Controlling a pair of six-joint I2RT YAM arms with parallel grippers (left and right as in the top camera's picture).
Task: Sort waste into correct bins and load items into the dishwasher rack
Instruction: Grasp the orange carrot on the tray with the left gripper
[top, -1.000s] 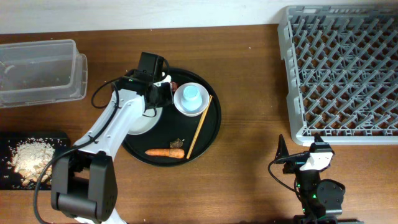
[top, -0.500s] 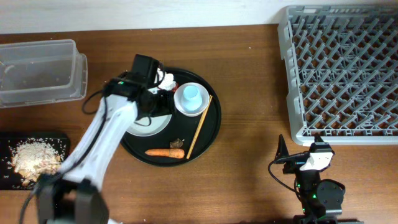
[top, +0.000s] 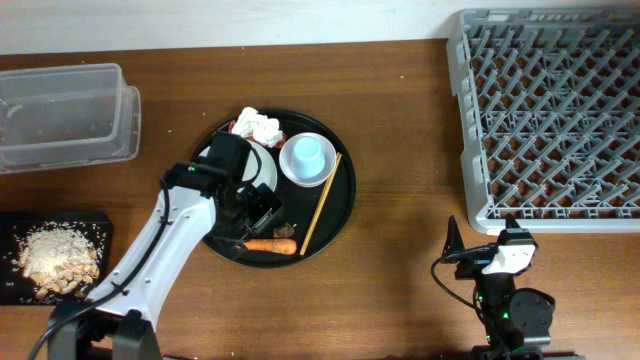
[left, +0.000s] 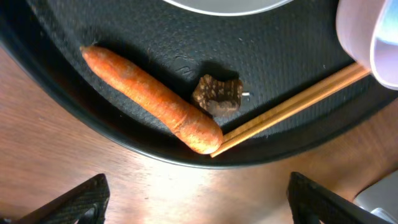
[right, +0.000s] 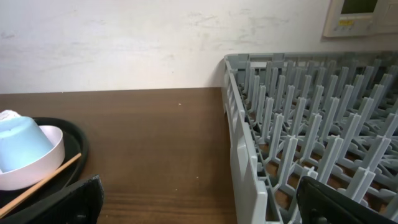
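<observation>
My left gripper (top: 262, 216) hangs open over the near side of the round black tray (top: 340, 205), just above the orange carrot (top: 268, 244). In the left wrist view the carrot (left: 152, 99) lies ahead of the open fingers, beside a brown scrap (left: 217, 94) and the chopsticks (left: 292, 106). The crumpled tissue (top: 259, 124) and red wrapper (top: 236, 128) sit on the tray's far edge. The blue cup (top: 306, 151) stands upside down in its pale dish (top: 287, 169). The arm hides most of the white plate (left: 230, 5). My right gripper (right: 202, 205) rests open near the grey rack (right: 298, 124).
A clear tub (top: 65, 115) stands at the far left. Below it, a black container (top: 12, 285) holds beige food scraps (top: 55, 255). The rack (top: 550, 120) fills the far right. Bare wood lies between tray and rack.
The left gripper opened at the tray's far edge and swung back to the near side, above the carrot. The tissue now shows uncovered. The right arm has not moved.
</observation>
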